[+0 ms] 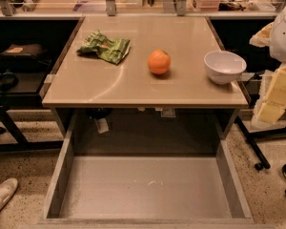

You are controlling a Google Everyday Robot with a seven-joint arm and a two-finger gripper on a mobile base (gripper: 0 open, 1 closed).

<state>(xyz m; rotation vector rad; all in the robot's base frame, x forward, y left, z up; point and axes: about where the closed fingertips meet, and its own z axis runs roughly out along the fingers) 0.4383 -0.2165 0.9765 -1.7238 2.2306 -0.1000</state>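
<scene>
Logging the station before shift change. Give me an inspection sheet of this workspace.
surface: beige table, open drawer pulled out below its front.
job's things: orange mid-table; white bowl upright to its right; crumpled green chip bag to its left; all apart.
clutter: pale specks on the drawer floor.
hand: right gripper in view at right, open.
cables: dark cable by the table's right side.
surroundings: white shoe on the floor at left; crowded shelf behind.
</scene>
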